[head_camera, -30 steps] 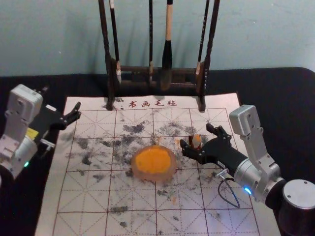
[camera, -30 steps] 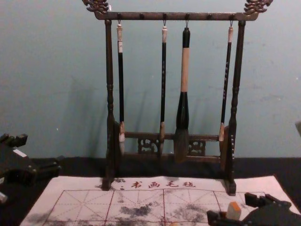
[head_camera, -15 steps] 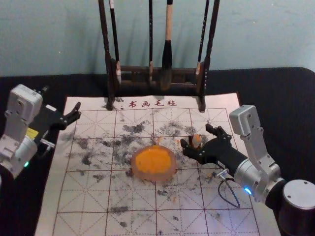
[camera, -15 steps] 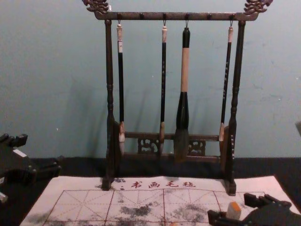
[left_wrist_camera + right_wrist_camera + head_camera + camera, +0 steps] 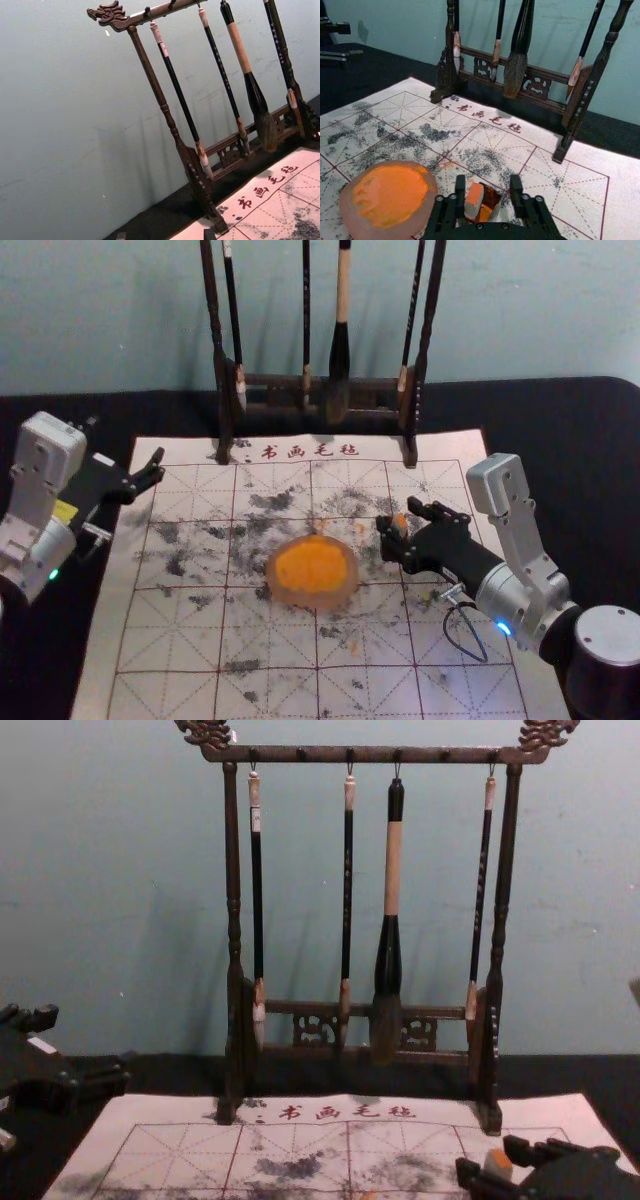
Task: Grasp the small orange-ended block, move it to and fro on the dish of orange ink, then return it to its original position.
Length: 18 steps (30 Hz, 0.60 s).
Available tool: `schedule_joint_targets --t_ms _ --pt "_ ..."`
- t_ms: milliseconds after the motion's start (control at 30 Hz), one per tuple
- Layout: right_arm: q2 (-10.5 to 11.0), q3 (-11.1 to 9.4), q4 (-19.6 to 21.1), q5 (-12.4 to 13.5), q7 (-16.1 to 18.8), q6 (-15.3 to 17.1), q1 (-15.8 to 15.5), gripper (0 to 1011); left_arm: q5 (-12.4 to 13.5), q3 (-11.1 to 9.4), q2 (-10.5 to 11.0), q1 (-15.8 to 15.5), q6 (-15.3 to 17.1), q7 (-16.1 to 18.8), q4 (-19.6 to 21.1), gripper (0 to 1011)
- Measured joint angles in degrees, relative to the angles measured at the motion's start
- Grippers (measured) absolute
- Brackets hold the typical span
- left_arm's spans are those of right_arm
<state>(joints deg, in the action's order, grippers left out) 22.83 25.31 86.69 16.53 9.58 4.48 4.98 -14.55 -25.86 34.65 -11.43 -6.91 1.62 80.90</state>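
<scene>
While the left pincer [image 5: 126,441] idles open, ten o'clock from the dish [image 5: 317,601], the right pincer [image 5: 487,181] straddles the block [image 5: 474,193], part-open, ungripping, at two; probably light, stiff, slick-ended; best pinched by pale sides.

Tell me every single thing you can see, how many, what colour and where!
Orange-ended block: 1, pale sides, between the right jaws
Small brownish piece: 1, beside the block, partly hidden
Dish: 1, pale pink, on the mat
Ink: 1 pool, orange, in the dish
Mat: 1, whitish, red grid and writing, dark smudges, on the table
Rack: 1, dark brown, at the mat's far edge
Brushes: 4, dark and pale, hanging from the rack
Table: 1, black, under the mat
Wall: 1, blue-grey, behind
Left gripper: 1, black, near the mat's left edge, jaws apart
Right gripper: 1, black, around the block, jaws apart
</scene>
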Motion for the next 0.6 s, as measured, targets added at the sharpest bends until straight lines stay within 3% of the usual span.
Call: schedule_joint_targets --t_ms 433,600 --pt "0.0 0.0 0.0 0.05 -0.02 -0.01 0.0 173 0.0 0.0 0.0 0.0 0.0 0.0 0.0 1002" --pt "0.0 0.0 0.0 0.05 -0.02 -0.01 0.0 134 0.0 0.0 0.0 0.0 0.0 0.0 0.0 1001"
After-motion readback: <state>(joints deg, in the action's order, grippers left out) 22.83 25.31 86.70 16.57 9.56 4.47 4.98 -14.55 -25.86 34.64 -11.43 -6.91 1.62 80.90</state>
